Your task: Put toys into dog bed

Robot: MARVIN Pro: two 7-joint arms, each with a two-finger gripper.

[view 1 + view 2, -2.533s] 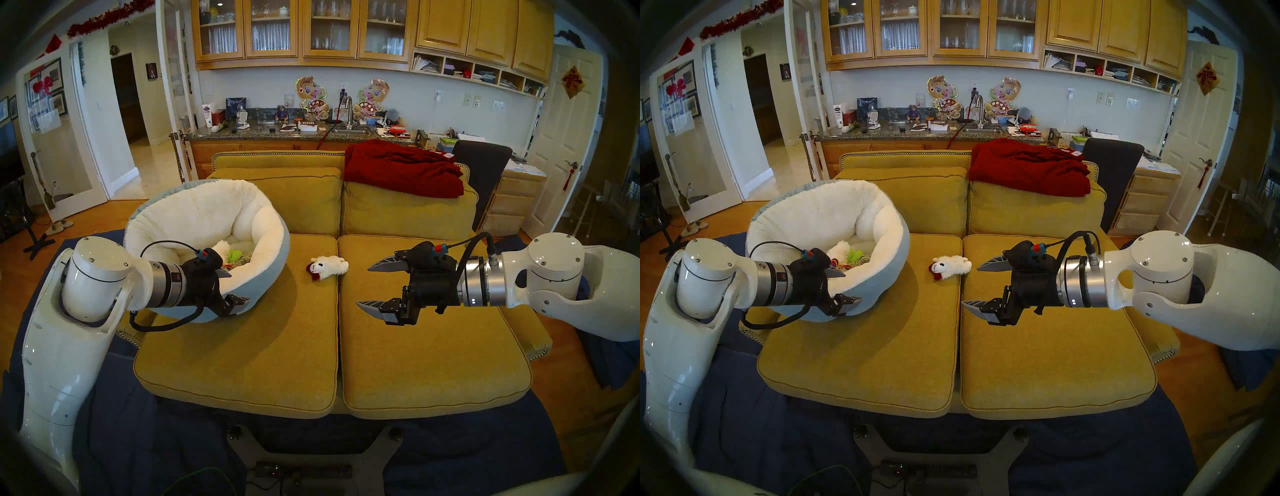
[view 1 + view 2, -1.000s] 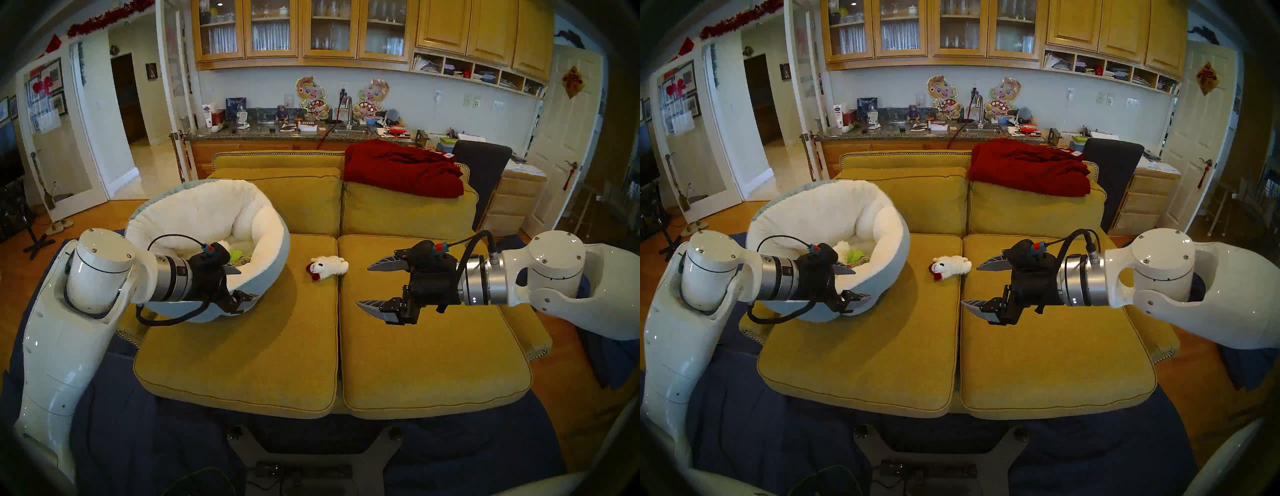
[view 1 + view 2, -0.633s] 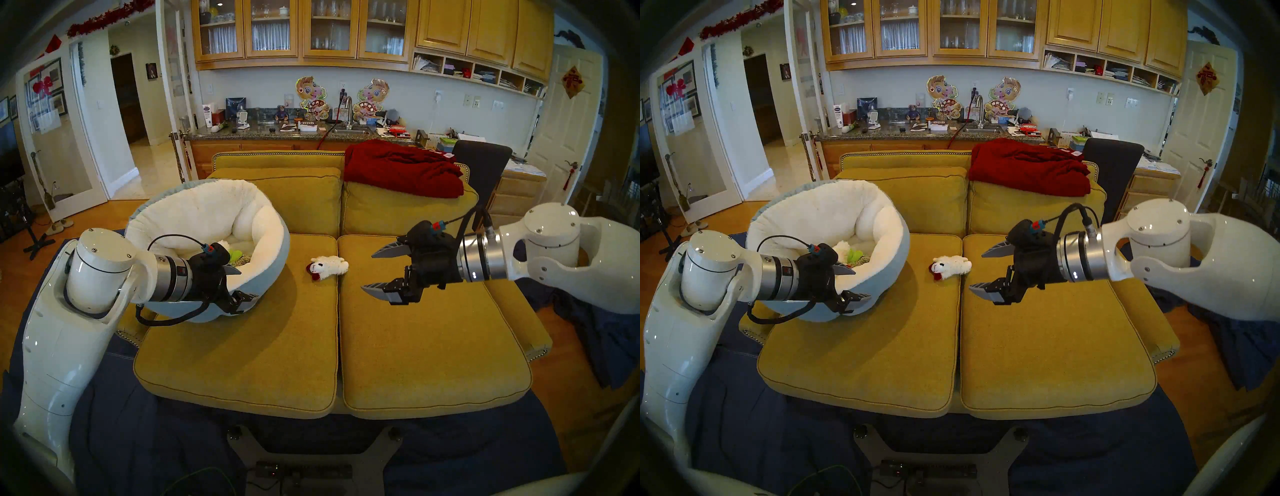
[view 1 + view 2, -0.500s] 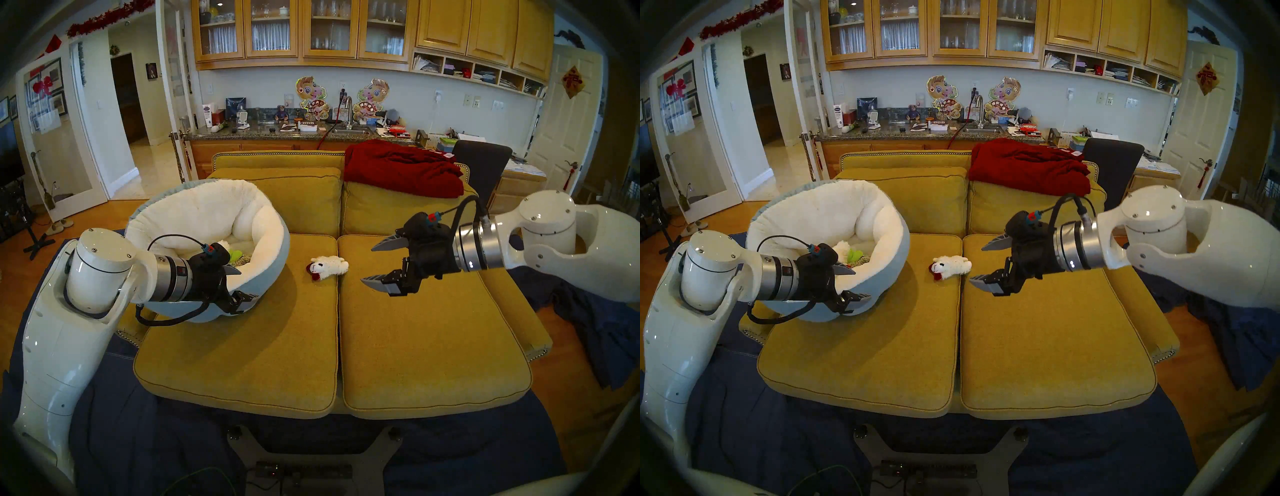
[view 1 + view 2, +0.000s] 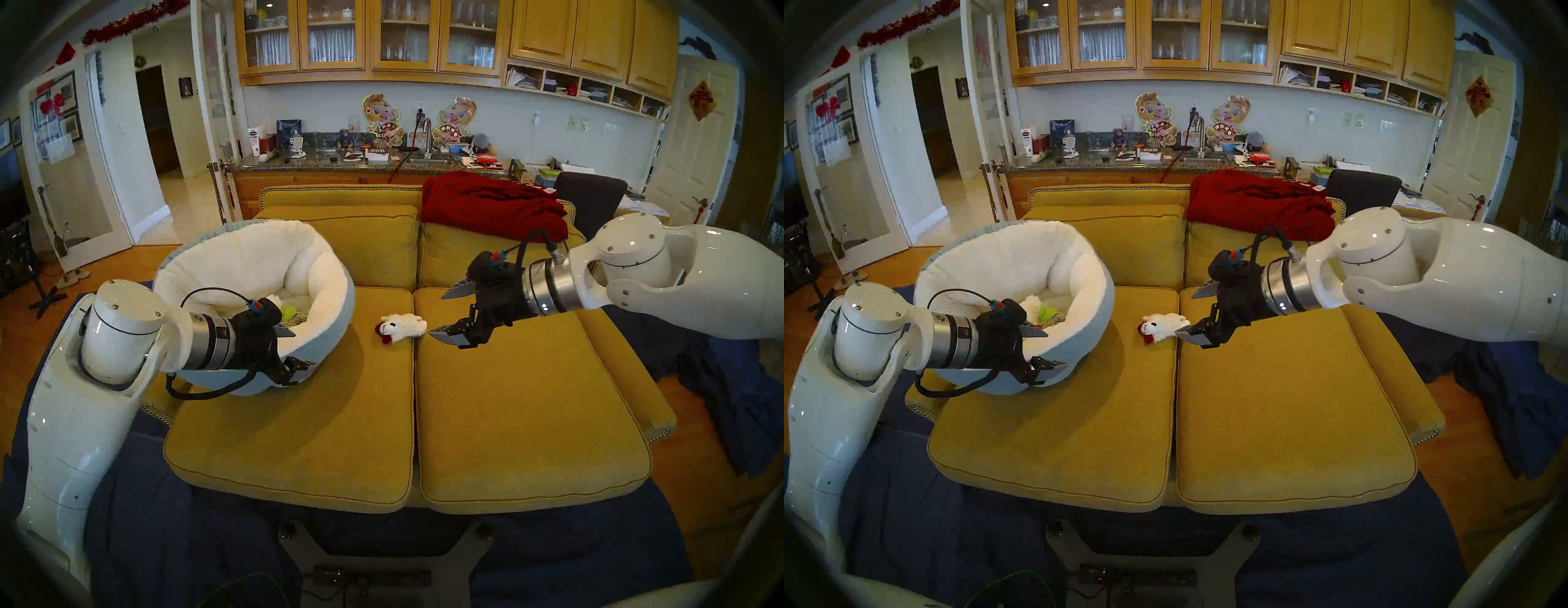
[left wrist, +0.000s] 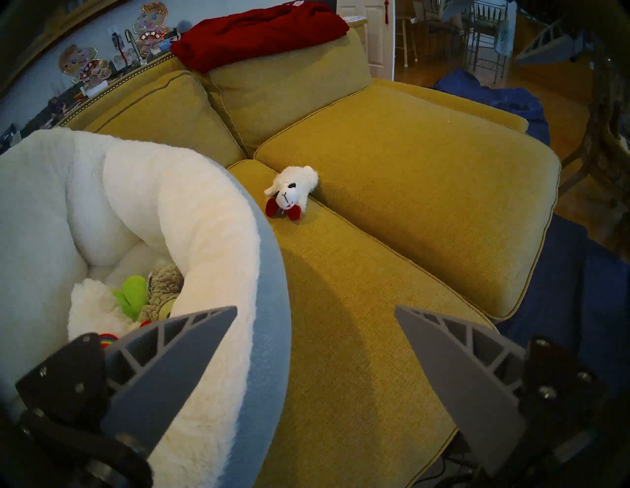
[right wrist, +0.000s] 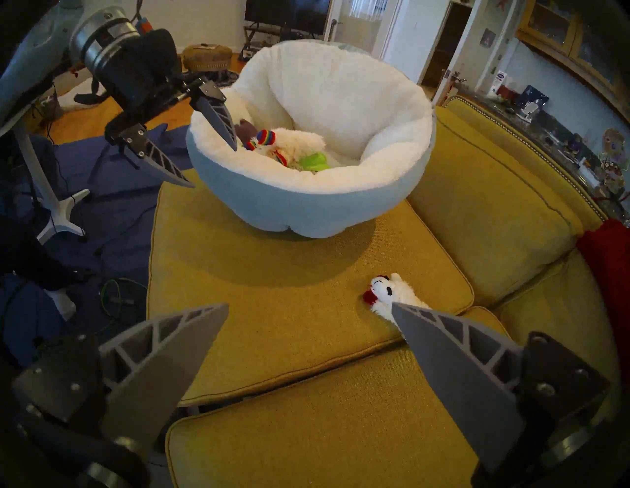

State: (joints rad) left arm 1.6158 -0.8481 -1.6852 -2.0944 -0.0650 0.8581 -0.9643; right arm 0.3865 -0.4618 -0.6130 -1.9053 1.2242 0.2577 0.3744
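Jaws: both spread wide and empty; right gripper (image 5: 445, 312) beside lamb, left gripper (image 5: 292, 348) at bed's near rim.
Round cream-lined, blue-shelled dog bed (image 5: 331, 322): left cushion; a carry could snag its high rim.
Small white plush lamb (image 5: 401, 327): at cushion seam; a finger (image 7: 443, 344) could shove it in.

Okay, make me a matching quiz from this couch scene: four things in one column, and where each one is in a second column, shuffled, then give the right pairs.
Things:
1. cactus toy
2. lamb with red bow
3. red blanket
4. left tool

Places:
A. draped over the sofa back
B. lying on the seat cushion, outside the bed
C. open, at the near rim of the dog bed
D. inside the bed

Pairs: 1-D, 2-B, 3-A, 4-C
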